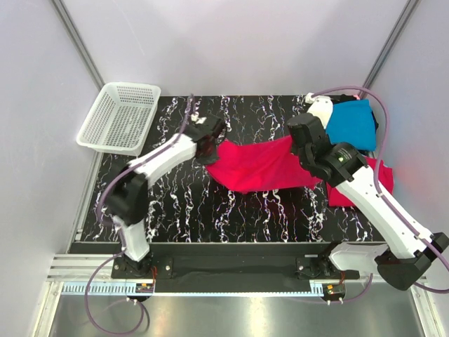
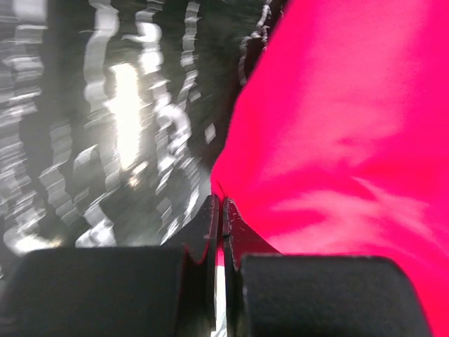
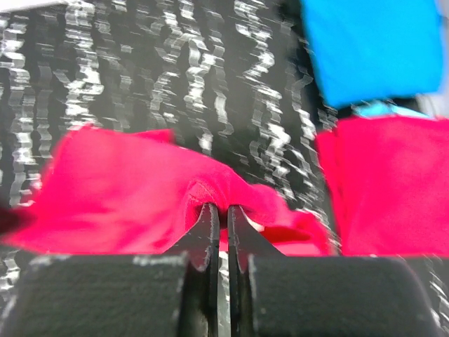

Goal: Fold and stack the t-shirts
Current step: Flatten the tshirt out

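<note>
A pinkish-red t-shirt (image 1: 263,165) hangs stretched between the two grippers above the middle of the black marbled table (image 1: 189,203). My left gripper (image 1: 212,146) is shut on its left edge, where the red t-shirt (image 2: 351,126) fills the right half of the left wrist view and the jaws pinch its edge (image 2: 219,203). My right gripper (image 1: 300,144) is shut on the right edge, with the red t-shirt (image 3: 119,196) bunched at its fingertips (image 3: 219,210). A second red t-shirt (image 1: 382,179) lies folded at the right, partly under the right arm. A turquoise-blue t-shirt (image 1: 352,124) lies folded behind it.
A white mesh basket (image 1: 119,117) stands at the table's far left corner, off the marbled mat's edge. In the right wrist view the folded red shirt (image 3: 393,182) and the blue shirt (image 3: 372,45) lie to the right of the gripper. Grey walls close in the sides and back.
</note>
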Robot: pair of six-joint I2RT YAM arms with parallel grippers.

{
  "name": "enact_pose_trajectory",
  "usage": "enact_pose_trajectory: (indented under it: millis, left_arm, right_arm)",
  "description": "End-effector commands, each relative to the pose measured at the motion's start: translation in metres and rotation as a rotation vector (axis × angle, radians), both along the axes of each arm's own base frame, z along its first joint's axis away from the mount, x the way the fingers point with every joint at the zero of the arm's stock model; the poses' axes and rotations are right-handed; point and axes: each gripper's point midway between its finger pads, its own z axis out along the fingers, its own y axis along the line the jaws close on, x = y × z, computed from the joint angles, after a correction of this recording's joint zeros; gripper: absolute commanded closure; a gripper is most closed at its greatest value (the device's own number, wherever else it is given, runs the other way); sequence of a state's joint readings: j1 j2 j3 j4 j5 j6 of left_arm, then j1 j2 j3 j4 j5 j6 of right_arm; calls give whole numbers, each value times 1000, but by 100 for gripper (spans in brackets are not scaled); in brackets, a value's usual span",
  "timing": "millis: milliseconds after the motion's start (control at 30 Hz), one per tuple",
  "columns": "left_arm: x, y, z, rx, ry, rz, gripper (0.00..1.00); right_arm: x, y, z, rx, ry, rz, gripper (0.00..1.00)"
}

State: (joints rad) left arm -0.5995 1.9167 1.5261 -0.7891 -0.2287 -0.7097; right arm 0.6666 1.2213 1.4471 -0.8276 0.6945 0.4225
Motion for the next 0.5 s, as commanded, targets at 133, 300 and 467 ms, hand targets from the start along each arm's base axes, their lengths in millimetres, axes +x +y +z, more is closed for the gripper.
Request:
enact_pose_trajectory:
  millis: [133, 300, 467]
  left_arm:
    - [-31, 46, 144, -59, -318, 16, 100]
    - [-73, 60, 181, -92, -398, -7, 100]
    - [-99, 74, 203, -107, -444, 9, 100]
  right_arm:
    - [-48, -63, 27, 14, -53, -183, 100]
    - [-68, -72, 13, 41, -9, -187, 100]
    - [-80, -79, 21, 84, -52, -168, 100]
